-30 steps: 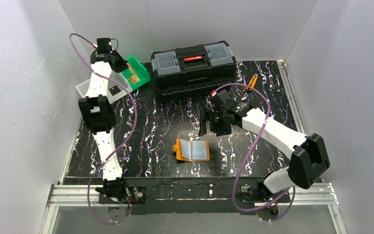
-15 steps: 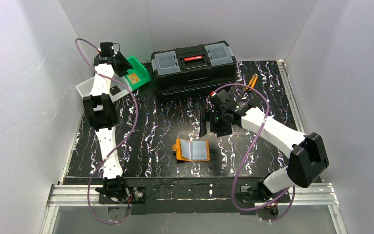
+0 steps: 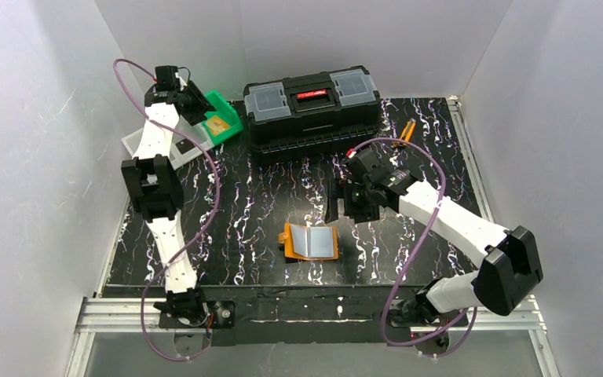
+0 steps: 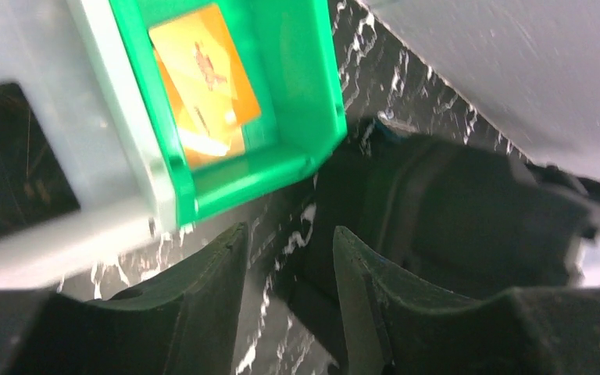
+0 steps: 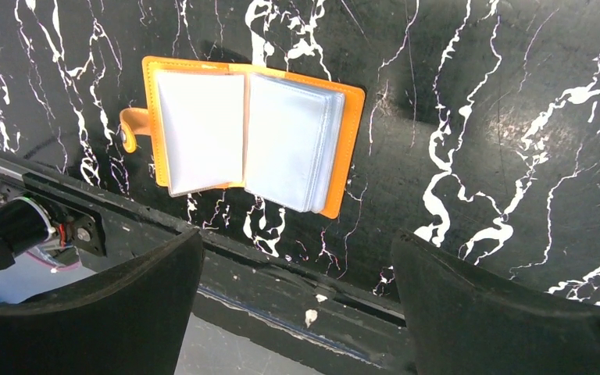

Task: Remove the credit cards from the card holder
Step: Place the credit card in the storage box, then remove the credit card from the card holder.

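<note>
The orange card holder lies open and flat near the table's front edge, its clear pockets facing up. My right gripper hovers just behind it, jaws wide apart and empty. At the far left my left gripper hangs over the corner of the green bin, jaws parted with nothing between them. A gold-tan credit card lies inside that bin. A black credit card rests in the white bin beside it.
A black toolbox stands along the back of the table, close to the right of the green bin. Orange-handled pliers lie at the back right. White walls close in on three sides.
My left gripper's jaws have parted from shut, and its wrist has shifted slightly by the green bin. The right arm has edged a little to the right above the card holder.
</note>
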